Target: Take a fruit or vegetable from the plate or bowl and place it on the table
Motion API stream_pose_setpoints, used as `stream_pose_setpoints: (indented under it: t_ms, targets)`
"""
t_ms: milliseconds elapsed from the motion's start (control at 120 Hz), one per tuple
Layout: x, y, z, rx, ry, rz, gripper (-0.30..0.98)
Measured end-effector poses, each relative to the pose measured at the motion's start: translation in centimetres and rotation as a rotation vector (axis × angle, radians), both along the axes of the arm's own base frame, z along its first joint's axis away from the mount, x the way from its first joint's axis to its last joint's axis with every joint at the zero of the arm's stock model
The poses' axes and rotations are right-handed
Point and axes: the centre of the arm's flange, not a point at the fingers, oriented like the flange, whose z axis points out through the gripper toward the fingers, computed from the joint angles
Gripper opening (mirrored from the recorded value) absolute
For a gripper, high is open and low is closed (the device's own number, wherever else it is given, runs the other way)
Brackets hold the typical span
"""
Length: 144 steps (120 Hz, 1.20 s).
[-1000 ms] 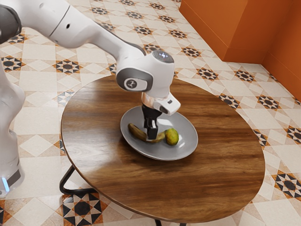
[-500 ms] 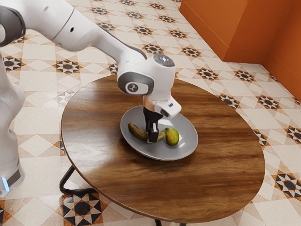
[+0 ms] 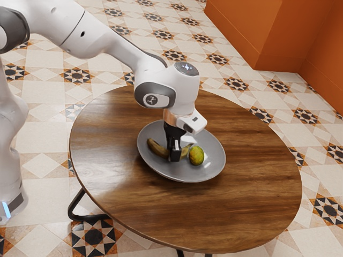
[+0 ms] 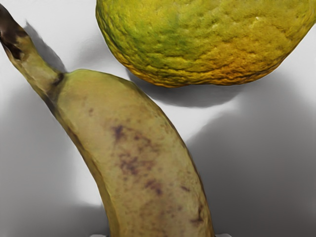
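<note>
Counter (image 3: 252, 193): one, round, brown wood, dark metal legs beneath. Plate (image 3: 210, 170): one, grey, shallow, on the counter. Fruits, two in all, both within the plate's rim. Item: one banana (image 3: 157, 149), curved, yellow-brown with dark speckles and a darkened stem tip. Item: one rounded, bumpy fruit (image 3: 196, 156), green-yellow with an orange tinge, just beside the banana, a gap between them. Your fingers (image 3: 175, 155), two, black: pointing down at the plate, partly closed, one to each side of the banana's middle, holding it between them.
</note>
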Motion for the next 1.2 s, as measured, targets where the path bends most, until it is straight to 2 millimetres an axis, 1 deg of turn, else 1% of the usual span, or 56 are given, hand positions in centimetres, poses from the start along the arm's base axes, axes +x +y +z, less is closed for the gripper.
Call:
stream_pose_setpoints:
  t_ms: [242,425,533,583,617,675,842,942,992,1058,1200]
  targets:
    - [0.0,-0.1,0.2,0.003,-0.006,-0.001,0.21]
    - [0.0,-0.2,0.7,0.008,-0.021,-0.007,0.21]
    - [0.0,0.1,2.0,0.005,-0.051,-0.007,0.2]
    - [0.3,0.5,3.6,0.014,-0.086,-0.008,0.19]
    - [0.5,1.2,4.8,0.021,-0.113,-0.003,0.18]
    - [0.7,3.1,6.9,0.036,-0.156,0.021,0.2]
    - [1.4,11.0,10.0,0.066,-0.217,0.147,0.19]
    - [1.2,16.2,11.7,0.085,-0.247,0.231,0.18]
    - [1.0,18.5,12.1,0.093,-0.254,0.266,0.18]
    - [0.9,20.2,12.3,0.102,-0.254,0.285,0.18]
    - [0.6,22.2,12.1,0.114,-0.248,0.302,0.18]
